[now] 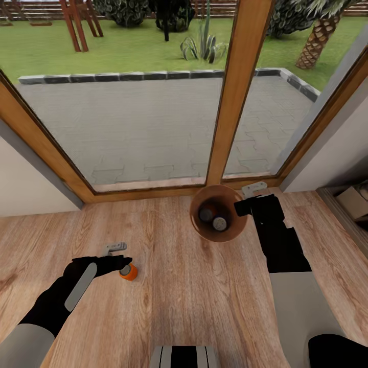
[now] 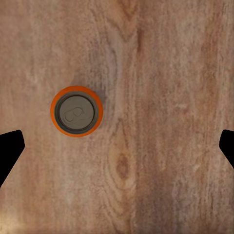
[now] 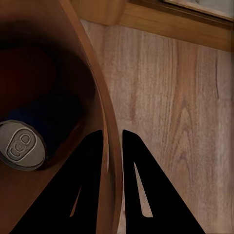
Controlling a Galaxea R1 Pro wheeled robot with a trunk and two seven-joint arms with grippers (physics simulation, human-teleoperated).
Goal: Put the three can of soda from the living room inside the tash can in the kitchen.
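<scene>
In the bin (image 1: 204,231), pinched at its rim by the right gripper (image 1: 244,205), lie two cans (image 1: 214,218); the orange can (image 1: 129,272) stands on the floor (image 1: 184,306) under the wide-spread left gripper (image 1: 122,261).

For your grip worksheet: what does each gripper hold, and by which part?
Right gripper: the bin, pinched at its rim. Left gripper: nothing, open above the orange can.

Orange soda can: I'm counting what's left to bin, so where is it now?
The orange soda can stands upright on the wood floor at the head view's lower left, beside the open left gripper, outside the bin.
</scene>
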